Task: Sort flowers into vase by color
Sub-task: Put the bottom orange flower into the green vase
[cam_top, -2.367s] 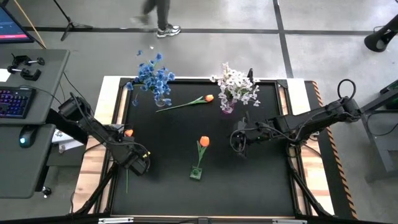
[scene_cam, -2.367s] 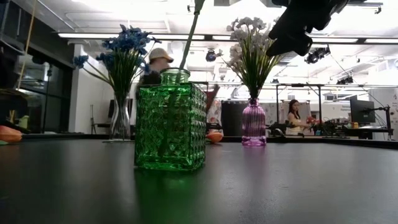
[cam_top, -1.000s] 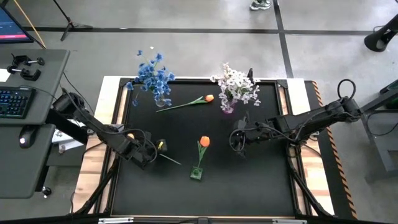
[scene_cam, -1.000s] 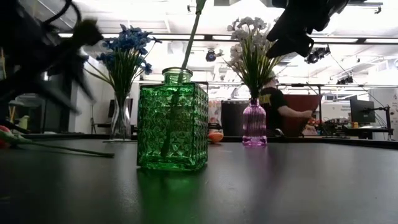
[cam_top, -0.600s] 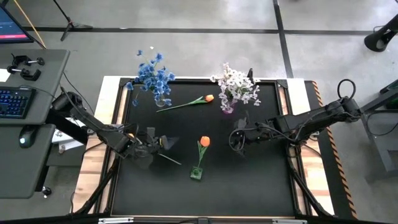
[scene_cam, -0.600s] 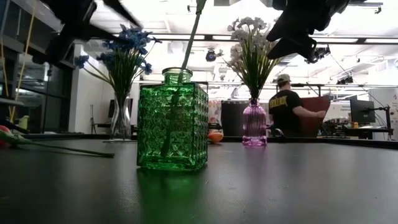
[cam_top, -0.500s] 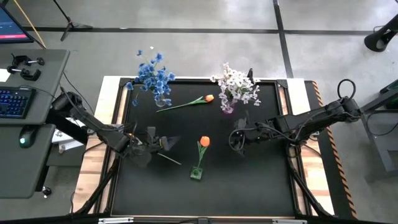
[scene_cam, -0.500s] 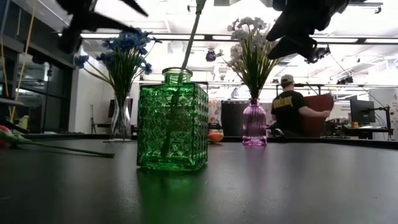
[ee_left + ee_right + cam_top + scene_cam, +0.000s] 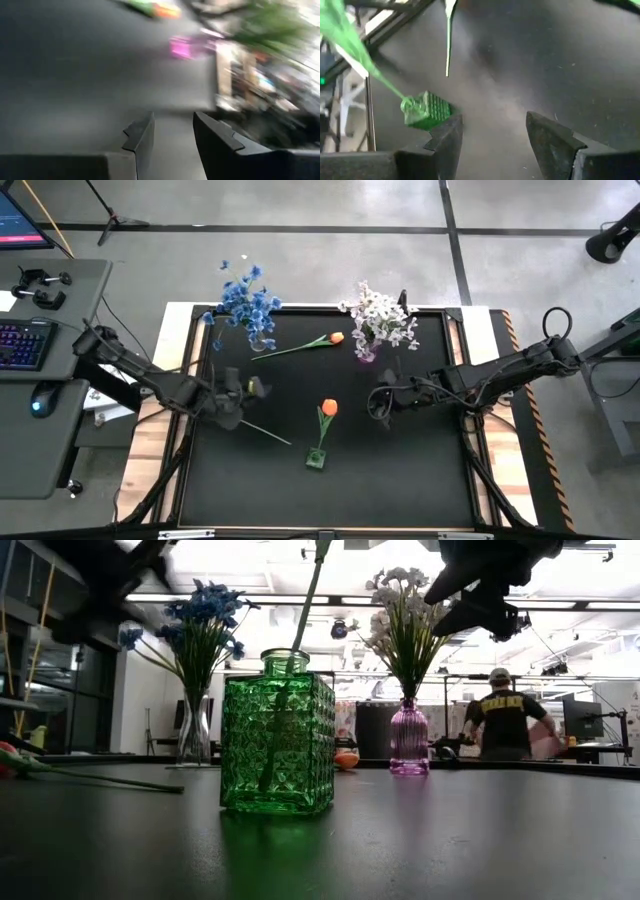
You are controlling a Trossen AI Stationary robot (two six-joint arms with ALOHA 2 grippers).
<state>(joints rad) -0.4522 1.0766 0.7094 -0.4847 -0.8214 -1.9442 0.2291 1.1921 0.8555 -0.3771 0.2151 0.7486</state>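
Dark fingers of the left gripper stand a little apart with nothing between them, hanging above the black table on its left side. A moment ago that gripper was low by the table's left edge; since then it has risen and swung inward, leaving a loose tulip lying flat behind it, stem pointing toward the green vase. So that flower has been dragged into reach, not yet sorted. The right gripper hovers over the middle, jaws spread and empty, unmoved. One orange tulip already stands in the green vase; another orange tulip lies between the blue flowers and the white flowers, both bunches already in their own vases.
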